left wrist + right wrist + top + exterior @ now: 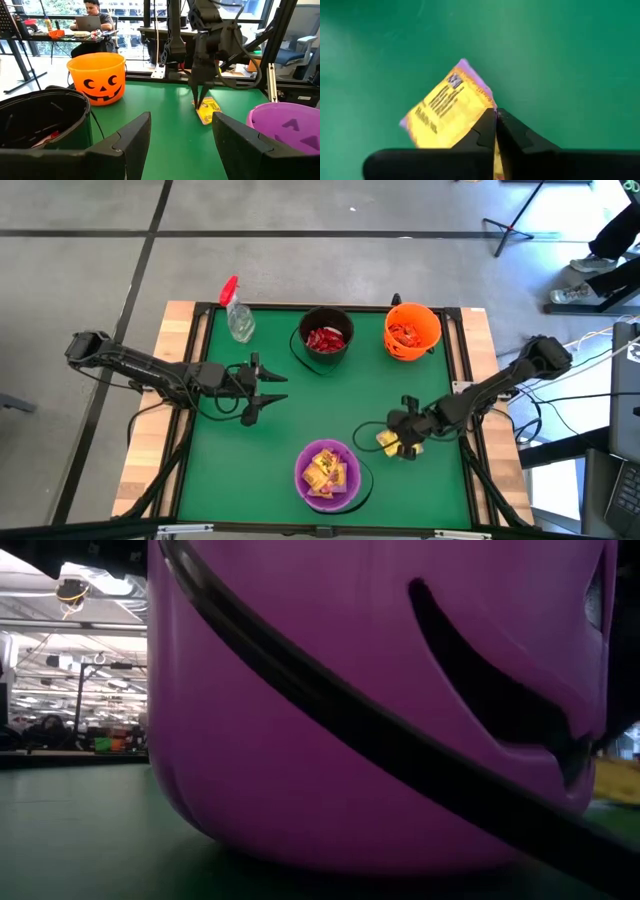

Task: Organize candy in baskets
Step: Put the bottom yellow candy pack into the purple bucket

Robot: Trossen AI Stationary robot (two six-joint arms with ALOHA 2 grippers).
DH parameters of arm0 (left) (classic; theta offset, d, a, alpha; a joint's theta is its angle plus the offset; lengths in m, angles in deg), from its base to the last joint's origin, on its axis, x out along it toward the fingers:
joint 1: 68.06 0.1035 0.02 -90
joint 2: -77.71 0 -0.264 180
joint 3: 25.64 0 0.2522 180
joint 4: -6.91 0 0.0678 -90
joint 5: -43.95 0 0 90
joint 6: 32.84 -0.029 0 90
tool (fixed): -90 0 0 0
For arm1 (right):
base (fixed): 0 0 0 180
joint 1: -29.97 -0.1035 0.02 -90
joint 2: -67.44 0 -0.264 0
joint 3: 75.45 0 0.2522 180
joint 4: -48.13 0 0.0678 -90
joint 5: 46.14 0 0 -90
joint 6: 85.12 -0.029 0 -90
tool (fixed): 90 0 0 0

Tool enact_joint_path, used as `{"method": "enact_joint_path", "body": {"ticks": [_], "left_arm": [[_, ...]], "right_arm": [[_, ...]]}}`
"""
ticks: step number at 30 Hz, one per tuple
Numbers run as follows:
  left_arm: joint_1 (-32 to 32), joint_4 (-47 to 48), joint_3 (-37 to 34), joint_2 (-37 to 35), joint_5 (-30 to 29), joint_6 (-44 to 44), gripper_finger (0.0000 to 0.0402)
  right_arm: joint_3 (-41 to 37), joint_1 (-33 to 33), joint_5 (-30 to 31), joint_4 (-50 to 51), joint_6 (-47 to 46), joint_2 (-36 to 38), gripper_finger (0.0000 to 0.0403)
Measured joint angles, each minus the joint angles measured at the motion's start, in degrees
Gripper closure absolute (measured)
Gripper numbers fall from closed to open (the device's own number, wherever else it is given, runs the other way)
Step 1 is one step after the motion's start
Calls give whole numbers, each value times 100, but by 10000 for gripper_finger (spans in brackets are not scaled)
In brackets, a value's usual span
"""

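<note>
The right gripper stands near the table's right side, shut on a yellow candy packet with dark print. The left gripper hovers open over the green mat at centre-left and holds nothing. The purple bucket stands on its base near the near edge and holds yellow packets. At the far edge, the black bucket holds red packets and the orange bucket holds orange-red ones. In the left wrist view I see the right gripper over the yellow packet. My right gripper pinches the yellow packet between its two fingertips at one edge. The fingers come from above, pointing down. The packet slants away from the fingertips, and its other end looks to be on or just above the mat.
A clear spray bottle with a red trigger stands at the far left of the mat. The purple bucket and its black wire handle fill the low view. A person sits at a desk beyond the table. Open mat lies between the buckets.
</note>
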Motion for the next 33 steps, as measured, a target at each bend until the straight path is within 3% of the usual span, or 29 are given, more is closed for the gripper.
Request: {"method": "enact_joint_path", "body": {"ticks": [8, 17, 26, 33], "left_arm": [[0, 0, 0, 0, 0, 0, 201], [0, 0, 0, -2, 0, -16, 202], [0, 103, 0, 0, -29, -44, 202], [1, 322, 0, 2, -125, -19, 202]], "right_arm": [[615, 0, 789, 1042, 182, 601, 398], [1433, 0, 1304, 728, 1064, 1016, 401], [1603, 10, 549, -1471, 2620, 863, 401], [1603, 319, -272, -2181, 2776, 345, 402]]}}
